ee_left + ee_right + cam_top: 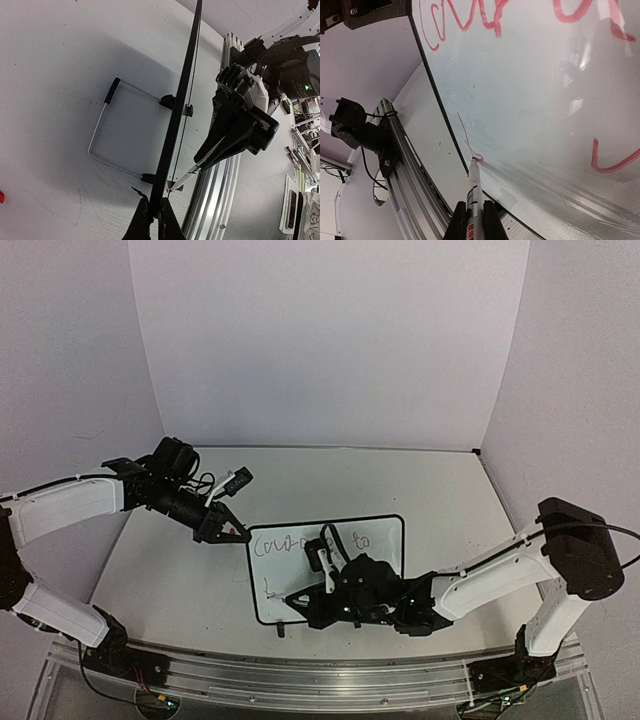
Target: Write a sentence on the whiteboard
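Writing on the whiteboard point(385, 572)
The sentence point(272, 545), well ahead of the right gripper's point(292, 599) jaws, read "Cou…" and "to"; the rest was illegible.

Black-bordered white whiteboard point(388, 552) bears a red handwritten sentence point(580, 19).

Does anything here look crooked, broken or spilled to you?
Nothing spilled or broken. The whiteboard sits slightly crooked to the table edge, leaning on a wire stand, its edge pinched by the left pincer. The right pincer holds a marker to it.
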`<act>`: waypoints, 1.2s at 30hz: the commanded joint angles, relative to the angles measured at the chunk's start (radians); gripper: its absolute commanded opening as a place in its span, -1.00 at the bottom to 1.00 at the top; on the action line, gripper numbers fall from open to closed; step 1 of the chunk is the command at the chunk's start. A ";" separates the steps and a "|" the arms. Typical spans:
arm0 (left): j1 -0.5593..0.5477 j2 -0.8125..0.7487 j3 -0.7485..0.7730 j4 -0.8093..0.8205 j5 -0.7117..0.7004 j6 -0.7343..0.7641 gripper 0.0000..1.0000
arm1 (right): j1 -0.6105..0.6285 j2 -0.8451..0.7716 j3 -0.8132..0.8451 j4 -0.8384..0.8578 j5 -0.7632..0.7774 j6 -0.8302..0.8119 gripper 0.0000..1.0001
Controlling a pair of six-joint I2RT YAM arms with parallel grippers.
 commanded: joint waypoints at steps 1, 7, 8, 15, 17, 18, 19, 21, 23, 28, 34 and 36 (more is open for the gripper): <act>-0.019 0.020 0.012 -0.014 -0.060 0.013 -1.00 | -0.005 -0.046 -0.031 0.092 -0.044 -0.009 -1.00; -0.019 0.018 0.012 -0.014 -0.063 0.013 -1.00 | -0.005 -0.131 -0.102 0.095 -0.005 0.003 -1.00; -0.019 0.019 0.012 -0.015 -0.063 0.013 -1.00 | -0.005 -0.127 -0.099 0.080 0.007 0.002 -1.00; -0.019 0.021 0.011 -0.016 -0.063 0.012 -1.00 | -0.005 -0.080 -0.065 0.065 0.047 0.002 -1.00; -0.019 0.022 0.011 -0.015 -0.063 0.012 -1.00 | -0.004 -0.075 -0.064 0.063 0.062 0.004 -1.00; -0.019 0.022 0.011 -0.015 -0.063 0.012 -1.00 | -0.004 -0.074 -0.064 0.062 0.068 0.006 -1.00; -0.019 0.021 0.010 -0.015 -0.063 0.012 -1.00 | -0.005 -0.072 -0.063 0.061 0.071 0.007 -1.00; -0.019 0.020 0.011 -0.016 -0.063 0.012 -1.00 | -0.005 -0.066 -0.060 0.060 0.074 0.007 -1.00; -0.019 0.021 0.011 -0.016 -0.063 0.012 -1.00 | -0.005 -0.062 -0.058 0.059 0.080 0.009 -1.00; -0.019 0.020 0.011 -0.016 -0.063 0.011 -1.00 | -0.005 -0.067 -0.060 0.037 0.097 0.013 -1.00; -0.019 0.018 0.011 -0.015 -0.063 0.012 -1.00 | -0.004 -0.111 -0.091 0.008 0.135 0.021 -1.00; -0.019 0.018 0.010 -0.015 -0.063 0.012 -1.00 | -0.005 -0.129 -0.094 -0.009 0.149 0.020 -1.00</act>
